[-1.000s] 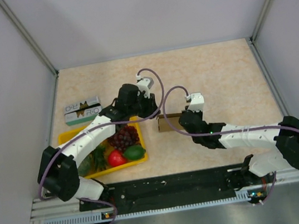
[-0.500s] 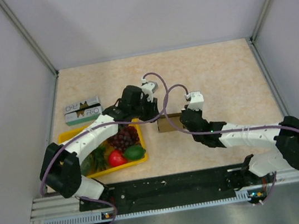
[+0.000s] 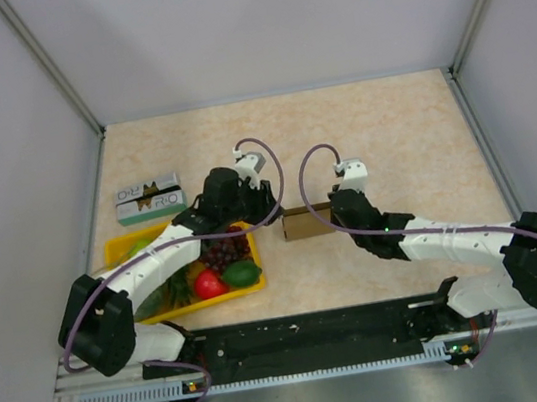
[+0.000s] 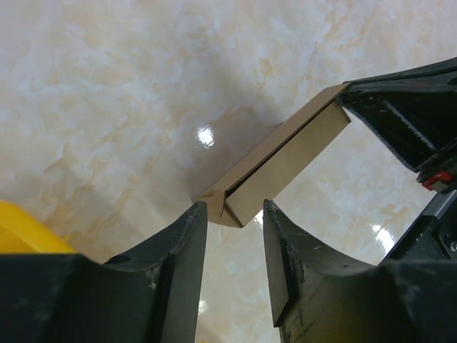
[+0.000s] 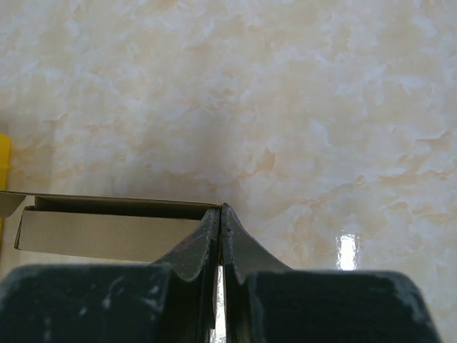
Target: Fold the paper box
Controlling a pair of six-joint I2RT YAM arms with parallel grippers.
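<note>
The paper box [image 3: 304,222] is a small brown kraft box lying on the table between my two arms. In the left wrist view the paper box [image 4: 285,161] shows a slit along its top edge, and its near corner sits just beyond my left gripper [image 4: 232,207]. That left gripper [image 3: 268,209] is open and touches nothing. My right gripper [image 3: 333,214] is at the box's right end. In the right wrist view the right gripper [image 5: 221,209] is shut, its tips pinching the end wall of the paper box [image 5: 107,234].
A yellow tray [image 3: 253,284] with grapes, a tomato and green fruit lies under my left forearm, left of the box. A green-and-white printed carton [image 3: 148,199] lies at the far left. Grey walls enclose the table.
My left gripper has opened and stayed by the box's left end. The right gripper has stayed shut at the right end, and the box has hardly moved.
</note>
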